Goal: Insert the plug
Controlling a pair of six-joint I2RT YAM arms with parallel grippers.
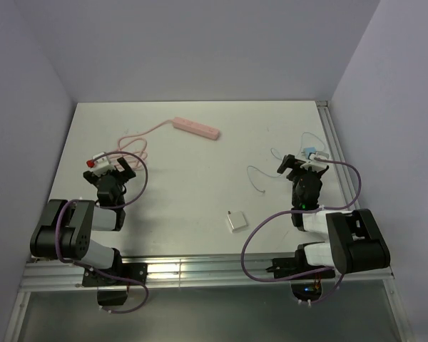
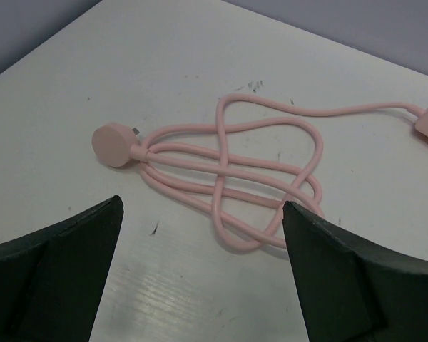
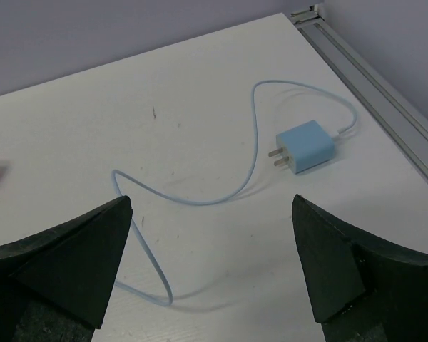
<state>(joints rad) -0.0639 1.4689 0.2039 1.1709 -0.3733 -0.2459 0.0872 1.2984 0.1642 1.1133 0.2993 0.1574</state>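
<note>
Small light-blue cube plug (image 3: 304,147) with two metal prongs: flat on the white table (image 3: 200,85), near the far right edge, close to the grey metal rail (image 3: 371,78). Trailing from its back, a thin pale-blue cable (image 3: 251,135), looping toward the near side. Just ahead of the right gripper (image 3: 212,214), not touched by it; black fingers spread wide, nothing between. Well apart, at the far middle, long pink power strip (image 1: 196,129). Below the left gripper (image 2: 203,214), likewise spread and empty: coiled pink cord (image 2: 228,171) ending in a round pink plug (image 2: 113,145). Near the right arm, small white square block (image 1: 236,221).
</note>
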